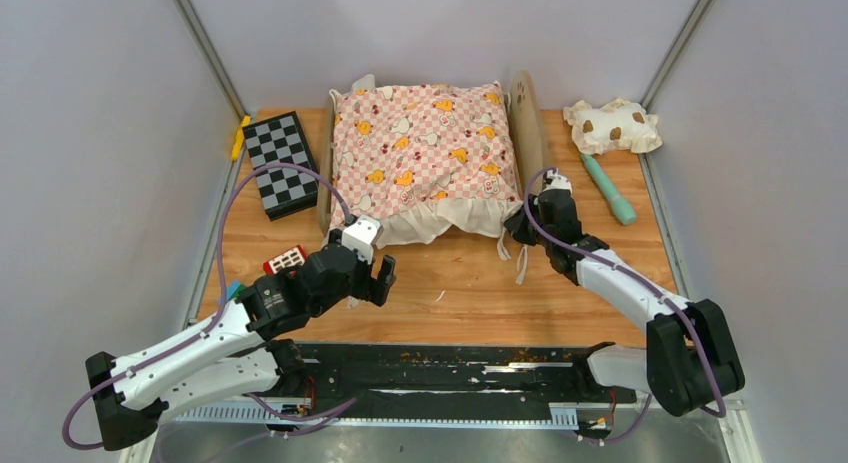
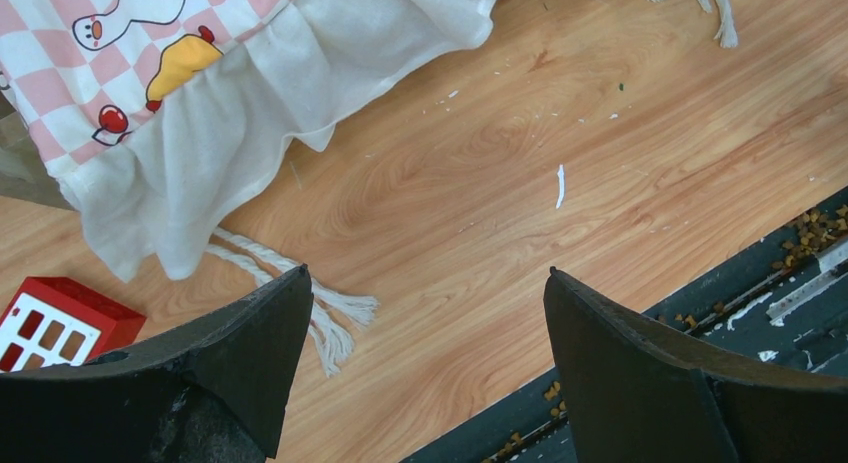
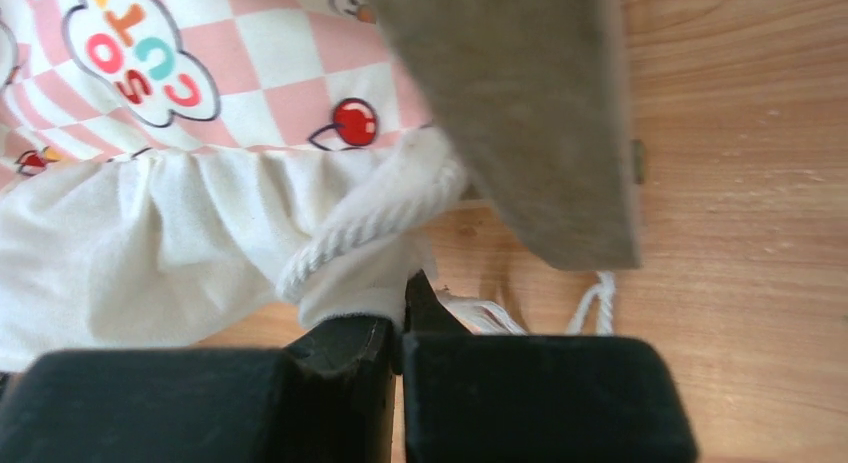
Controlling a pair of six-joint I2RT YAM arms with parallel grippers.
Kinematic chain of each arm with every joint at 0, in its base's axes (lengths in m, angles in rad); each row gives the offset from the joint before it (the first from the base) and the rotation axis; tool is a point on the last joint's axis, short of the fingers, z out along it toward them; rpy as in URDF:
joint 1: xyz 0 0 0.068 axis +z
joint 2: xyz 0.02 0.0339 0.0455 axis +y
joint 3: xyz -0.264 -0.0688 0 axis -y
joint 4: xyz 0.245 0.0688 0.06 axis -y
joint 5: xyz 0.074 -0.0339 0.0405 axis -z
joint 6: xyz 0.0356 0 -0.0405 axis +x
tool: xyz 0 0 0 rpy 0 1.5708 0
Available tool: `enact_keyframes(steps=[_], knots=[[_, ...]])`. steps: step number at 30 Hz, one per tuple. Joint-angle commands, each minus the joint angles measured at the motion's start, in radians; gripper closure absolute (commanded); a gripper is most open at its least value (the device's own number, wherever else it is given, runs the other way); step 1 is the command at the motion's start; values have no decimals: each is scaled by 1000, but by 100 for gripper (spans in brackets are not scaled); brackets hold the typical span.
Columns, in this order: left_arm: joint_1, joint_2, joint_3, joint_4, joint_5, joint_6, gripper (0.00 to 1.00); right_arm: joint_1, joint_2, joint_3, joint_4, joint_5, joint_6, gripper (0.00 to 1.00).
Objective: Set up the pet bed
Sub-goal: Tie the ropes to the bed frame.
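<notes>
- Look for the bed [image 1: 528, 123] just ahead of the right gripper [image 1: 524, 226], almost wholly buried under the cushion [image 1: 430, 143], with only the side boards showing.
- Note the right gripper pressed together, seemingly pinching a fold of the frill [image 3: 150, 233] at the cushion's near corner, with a cord [image 3: 370, 223] draped just beyond the tips and a bed board close ahead and to the right.
- Note the left gripper [image 2: 425, 283] spread wide, holding nothing, hanging over bare table [image 2: 500, 133], with frill ahead and to the left and a frayed cord end beside the left finger.
- Probably seating the cushion square in the frame.
- Draw the pinched corner low and gently toward the board, never upward, to avoid lifting the whole cushion off.
- Hold cloth only, not the cord, to avoid bunching the frill.
- Steer the closed tips clear of the board ahead, likely light enough to slide at a nudge.
- Bring the left gripper forward and leftward onto the other near corner for a matching tug against skewing.
- Leave the pillow [image 1: 612, 125], well off ahead and right of the right gripper, for afterwards.
</notes>
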Motion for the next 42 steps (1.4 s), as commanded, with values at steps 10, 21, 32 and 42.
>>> enact_keyframes(steps=[10,21,32,42], knots=[[-2,10,-10,31,4,-10,7,-4,6,26,-201,305,-132,100],[-2,4,-7,21,3,-12,7,-6,47,41,-237,331,-147,81],[-2,-2,-8,26,-2,-9,7,-4,-122,16,-299,270,-174,51],[-2,-5,-30,63,5,-18,7,-2,-229,-63,-297,69,-175,44]])
